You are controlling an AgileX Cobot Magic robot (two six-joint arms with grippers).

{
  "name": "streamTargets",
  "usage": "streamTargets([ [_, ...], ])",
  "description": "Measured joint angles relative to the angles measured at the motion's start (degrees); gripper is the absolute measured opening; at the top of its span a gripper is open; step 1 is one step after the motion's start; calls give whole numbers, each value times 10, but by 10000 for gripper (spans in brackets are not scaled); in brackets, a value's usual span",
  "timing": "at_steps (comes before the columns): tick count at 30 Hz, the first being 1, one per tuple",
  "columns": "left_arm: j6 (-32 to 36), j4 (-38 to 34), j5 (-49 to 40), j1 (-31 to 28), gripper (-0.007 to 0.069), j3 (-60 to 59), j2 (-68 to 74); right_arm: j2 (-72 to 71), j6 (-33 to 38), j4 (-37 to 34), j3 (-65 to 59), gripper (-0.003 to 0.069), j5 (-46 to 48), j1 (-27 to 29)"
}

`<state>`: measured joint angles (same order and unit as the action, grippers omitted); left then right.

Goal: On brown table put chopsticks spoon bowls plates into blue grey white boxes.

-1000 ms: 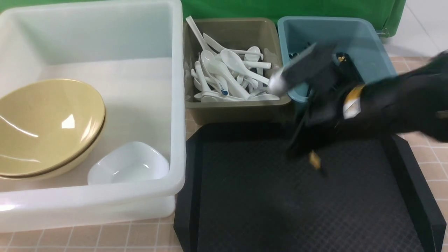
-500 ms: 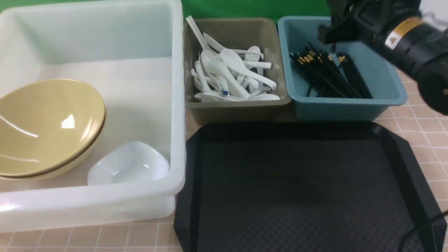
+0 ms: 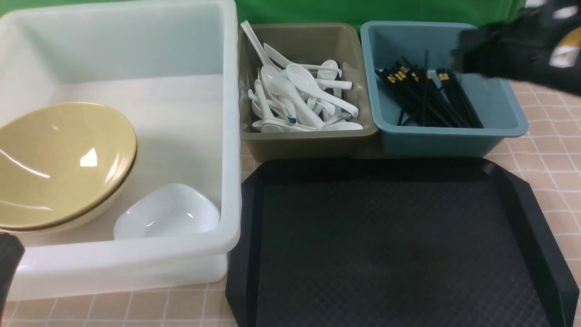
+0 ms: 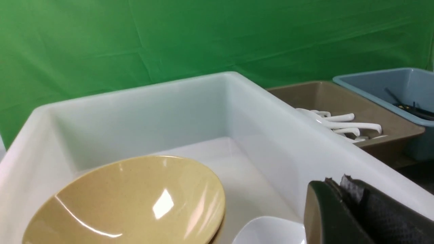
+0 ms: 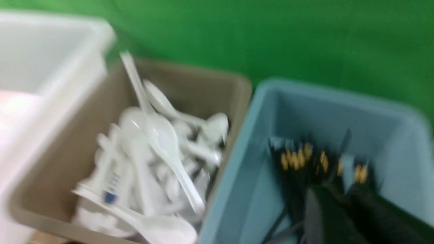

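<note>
See thin, gold-banded black chopsticks in the dull blue plastic tub beside the right claw, slightly open and moving outward. Farther left of it, see heaped glossy white spoons. Beyond the clenched left claw, find nested, round mustard-tan bowls.

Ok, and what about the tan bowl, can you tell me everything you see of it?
The tan bowl is round, wide and deep, with a smooth rim. It looks like hard, glossy plastic or ceramic, and bright reflections shine inside. It is tilted, nested in another tan bowl underneath, at the left side of the big white box. The front view cuts off its left edge.
</note>
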<state>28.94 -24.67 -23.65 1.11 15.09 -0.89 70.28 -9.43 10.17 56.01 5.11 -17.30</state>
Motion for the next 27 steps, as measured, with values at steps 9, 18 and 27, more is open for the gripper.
streamTargets([
  [9,0,1,-40,0,5,0,0,-351,88,0,-211,36,-5,-45],
  [18,0,2,-91,0,5,0,0,-653,40,0,-508,38,-6,-45],
  [27,0,4,-106,0,5,-1,0,-689,30,0,-575,43,-51,-45],
])
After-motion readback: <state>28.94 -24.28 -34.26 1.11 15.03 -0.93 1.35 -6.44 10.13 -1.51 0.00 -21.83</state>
